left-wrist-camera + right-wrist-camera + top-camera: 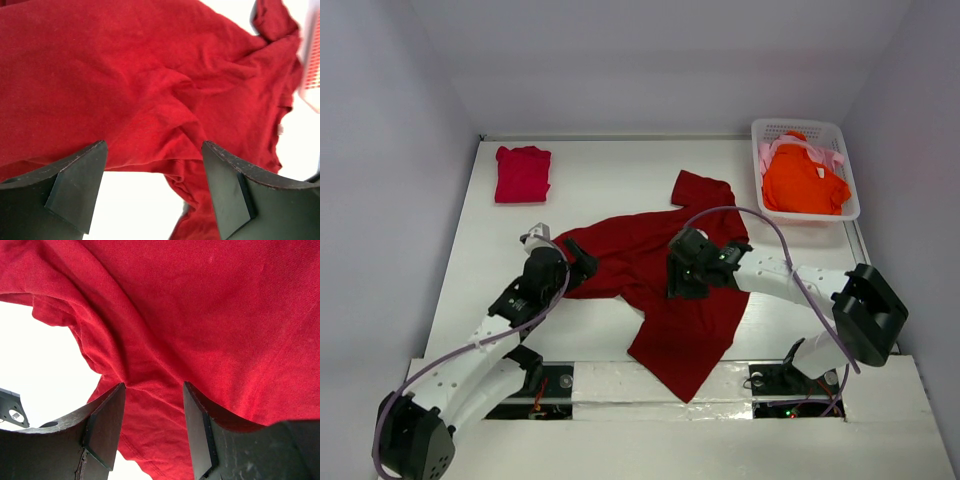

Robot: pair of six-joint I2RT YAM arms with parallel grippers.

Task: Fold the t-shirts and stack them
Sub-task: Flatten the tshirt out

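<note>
— Dark red t-shirt (670, 300): where is it, and how does it lie?

— In the middle of the bench (600, 180), opened out but rumpled and askew. One sleeve points toward the far side, and the lower end lies over the near edge between the two arm mounts. Creases gather through its middle.

— And the other shirts?

— The crimson-pink t-shirt (522, 173) lies folded at the far left, well apart. The orange t-shirt (805, 182) is heaped in the white basket (820, 127) at the far right, with the pale pink t-shirt (767, 155) peeping out at its far-left side.

— Anything on top of the red one?

— The right gripper (152, 390) hovers above its middle and hides the cloth beneath it in the top view. A purple cable (750, 212) arcs above that wrist.

— How do the grippers stand?

— The left gripper (152, 150) has its jaws wide apart and holds nothing. It is over the shirt's left edge, where cloth meets bare bench. The right gripper's jaws are about halfway apart, tips a little above the cloth. Cloth spans the gap, with no fold clamped.

— And the arms?

— The left arm slants up from the near left. The right arm has its elbow out to the right and its forearm reaching leftward.
</note>
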